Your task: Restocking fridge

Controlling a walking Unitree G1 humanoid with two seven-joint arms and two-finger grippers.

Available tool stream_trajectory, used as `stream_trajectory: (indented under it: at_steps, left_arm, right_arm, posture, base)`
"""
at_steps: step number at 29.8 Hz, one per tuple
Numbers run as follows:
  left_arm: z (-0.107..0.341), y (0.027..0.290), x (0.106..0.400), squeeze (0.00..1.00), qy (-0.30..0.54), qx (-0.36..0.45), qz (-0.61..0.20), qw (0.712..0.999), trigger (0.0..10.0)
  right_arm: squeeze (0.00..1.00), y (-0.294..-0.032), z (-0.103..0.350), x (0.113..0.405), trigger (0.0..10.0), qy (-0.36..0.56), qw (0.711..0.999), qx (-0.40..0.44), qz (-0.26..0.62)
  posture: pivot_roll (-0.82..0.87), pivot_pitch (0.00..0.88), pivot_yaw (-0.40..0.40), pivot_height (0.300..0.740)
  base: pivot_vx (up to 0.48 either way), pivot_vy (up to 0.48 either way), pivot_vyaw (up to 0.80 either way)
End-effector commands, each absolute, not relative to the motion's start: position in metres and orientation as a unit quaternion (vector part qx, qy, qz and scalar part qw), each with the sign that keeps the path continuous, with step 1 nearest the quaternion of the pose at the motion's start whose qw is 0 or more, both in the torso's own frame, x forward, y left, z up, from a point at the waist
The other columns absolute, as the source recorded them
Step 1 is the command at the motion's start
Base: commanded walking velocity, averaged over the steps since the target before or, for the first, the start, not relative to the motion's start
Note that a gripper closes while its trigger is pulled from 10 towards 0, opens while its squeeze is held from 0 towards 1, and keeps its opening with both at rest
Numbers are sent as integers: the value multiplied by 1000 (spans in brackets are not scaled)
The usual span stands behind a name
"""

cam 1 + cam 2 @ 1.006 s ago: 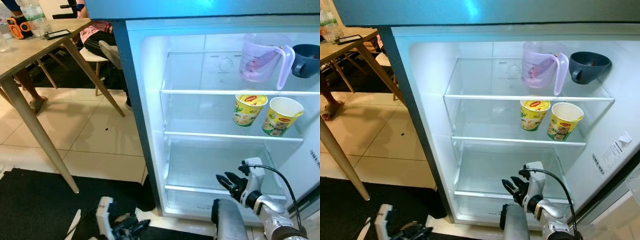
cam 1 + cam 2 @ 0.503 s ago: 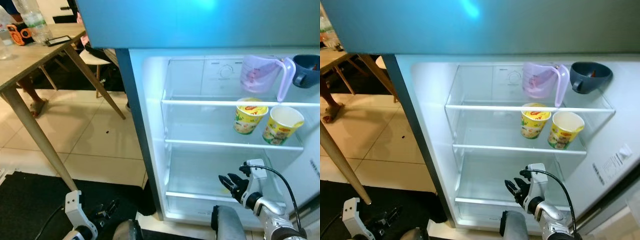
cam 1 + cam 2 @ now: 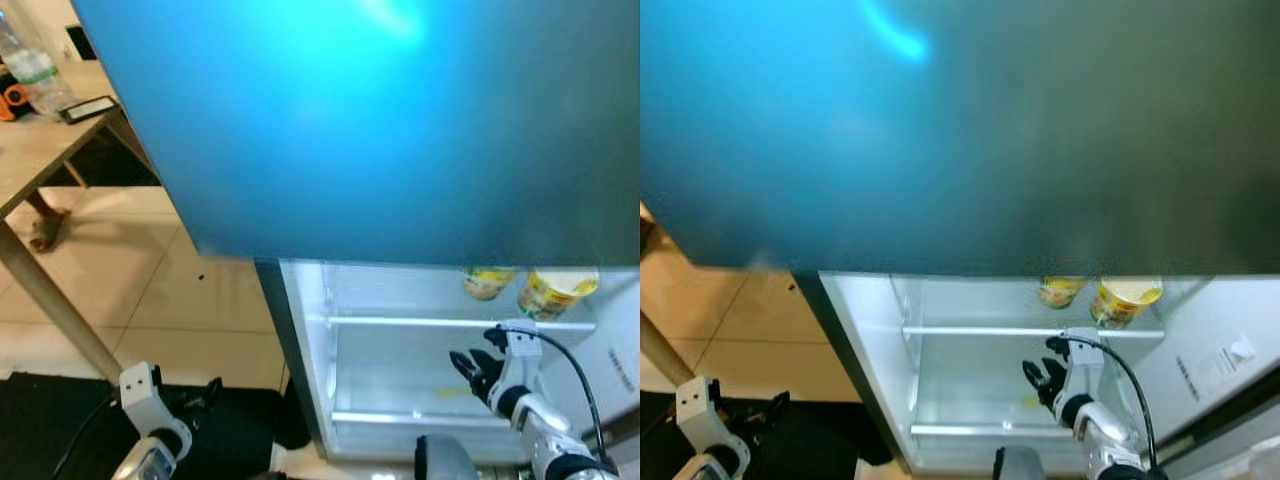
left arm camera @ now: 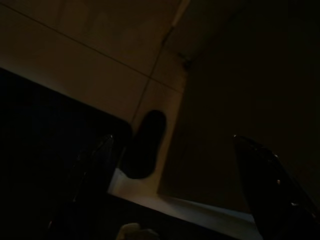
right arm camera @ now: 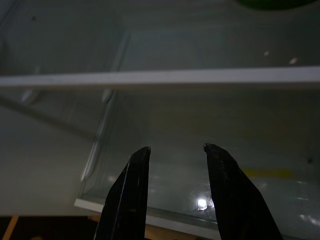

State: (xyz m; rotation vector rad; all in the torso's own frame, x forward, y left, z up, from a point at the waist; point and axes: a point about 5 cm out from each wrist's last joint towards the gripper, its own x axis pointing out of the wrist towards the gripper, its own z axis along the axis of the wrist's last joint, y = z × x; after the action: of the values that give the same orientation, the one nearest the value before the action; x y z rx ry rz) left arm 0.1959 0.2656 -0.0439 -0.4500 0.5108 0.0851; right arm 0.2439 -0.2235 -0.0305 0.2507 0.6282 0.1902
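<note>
A glossy blue-green fridge door panel looms across the upper part of the head views, above the white lit fridge interior with its clear glass shelf. A light wooden table stands to the left on cream floor tiles. Two yellow instant noodle cups sit on the shelf. The right gripper hovers inside the lower compartment, fingers narrowly parted, empty. The left gripper hangs low over a black mat, fingers spread, empty
</note>
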Motion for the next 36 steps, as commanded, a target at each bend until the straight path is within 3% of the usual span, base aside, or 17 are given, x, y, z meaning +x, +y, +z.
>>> stream_trajectory:
  at_steps: [1,6,15,36]
  left_arm:
    - [-51,267,186,0,280,-219,59,933,10000]
    - [-60,261,180,0,334,-205,67,918,10000]
    - [-61,258,179,0,320,-204,72,922,10000]
    - [-83,244,144,0,392,-192,79,896,10000]
  right_arm:
    - [0,-224,-40,232,10000,331,931,133,77]
    - [0,-227,-46,224,10000,346,927,135,53]
    - [0,-229,-53,212,10000,358,920,154,41]
    - [0,-231,-63,195,10000,375,911,169,18]
  posture:
    - [-22,0,43,625]
    - [-20,0,42,625]
    - [-22,0,40,629]
    - [-23,0,40,732]
  base:
    - [0,0,0]
    - [0,0,0]
    - [-160,0,0]
    - [0,0,0]
